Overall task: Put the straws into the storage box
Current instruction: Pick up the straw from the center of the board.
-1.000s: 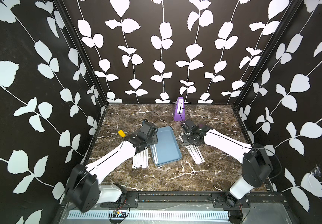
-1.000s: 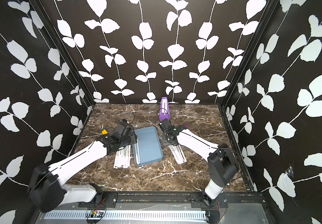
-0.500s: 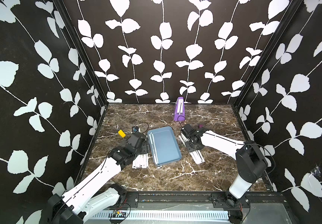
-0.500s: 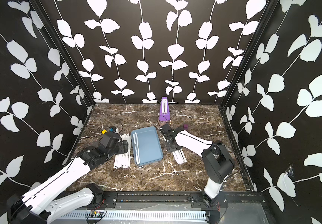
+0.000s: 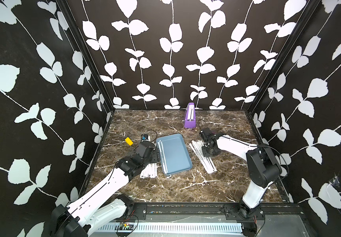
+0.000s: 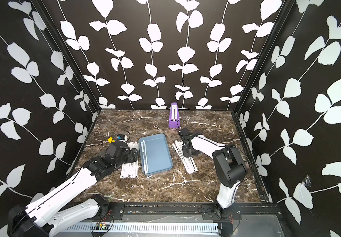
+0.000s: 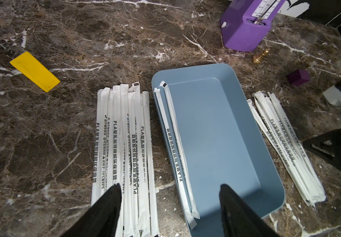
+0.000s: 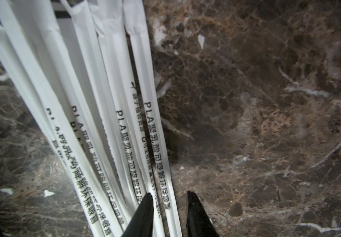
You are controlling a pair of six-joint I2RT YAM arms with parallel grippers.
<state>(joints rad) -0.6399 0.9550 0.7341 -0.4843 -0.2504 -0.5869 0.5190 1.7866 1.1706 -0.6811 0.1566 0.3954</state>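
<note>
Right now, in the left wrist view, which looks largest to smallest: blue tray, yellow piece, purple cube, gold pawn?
1. blue tray
2. yellow piece
3. purple cube
4. gold pawn

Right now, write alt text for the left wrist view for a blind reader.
A light-blue storage box holds two straws along one long wall; a pile of straws lies on the marble table beside it and another pile at its other side. The open left gripper is nearest; a yellow block and purple wedge sit farther off.

The marble table [image 5: 165, 188] carries storage box [image 5: 177, 156], straws [image 5: 208, 165], purple wedge [image 5: 189, 117], yellow block [image 5: 129, 141].
</note>
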